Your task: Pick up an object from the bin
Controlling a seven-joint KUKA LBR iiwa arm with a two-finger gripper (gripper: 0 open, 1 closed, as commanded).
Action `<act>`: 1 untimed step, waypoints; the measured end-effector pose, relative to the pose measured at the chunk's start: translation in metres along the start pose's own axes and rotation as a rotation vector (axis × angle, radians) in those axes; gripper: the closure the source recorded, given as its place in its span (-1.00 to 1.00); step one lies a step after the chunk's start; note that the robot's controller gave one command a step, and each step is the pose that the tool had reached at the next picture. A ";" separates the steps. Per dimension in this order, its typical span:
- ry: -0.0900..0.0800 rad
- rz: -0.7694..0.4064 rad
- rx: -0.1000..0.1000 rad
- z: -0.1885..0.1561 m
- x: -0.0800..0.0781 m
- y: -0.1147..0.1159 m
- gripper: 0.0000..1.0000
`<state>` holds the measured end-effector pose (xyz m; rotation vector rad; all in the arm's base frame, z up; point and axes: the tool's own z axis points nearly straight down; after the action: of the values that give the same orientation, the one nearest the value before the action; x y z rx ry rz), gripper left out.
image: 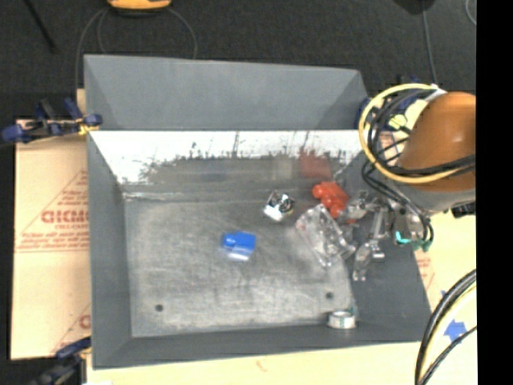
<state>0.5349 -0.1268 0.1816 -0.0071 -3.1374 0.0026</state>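
Observation:
My gripper [367, 251] hangs at the bin's right side, just above the sloped right wall. Directly to its left lies a crumpled clear plastic piece [324, 236], close to or touching the gripper; I cannot tell which. A small red object [329, 196] sits just behind that plastic, near the back right of the floor. A small silver and black item [278, 206] lies further left of the red one.
A blue and white block [239, 245] rests near the middle of the floor. A small round silver cap [342, 320] lies at the front right corner. The arm's orange dome and looped cables hang over the bin's right rim.

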 end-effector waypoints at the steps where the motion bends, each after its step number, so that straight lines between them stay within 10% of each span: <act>1: -0.022 -0.111 0.003 0.099 -0.075 0.074 -1.00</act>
<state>0.6094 -0.0535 0.0821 0.1685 -3.1545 0.0072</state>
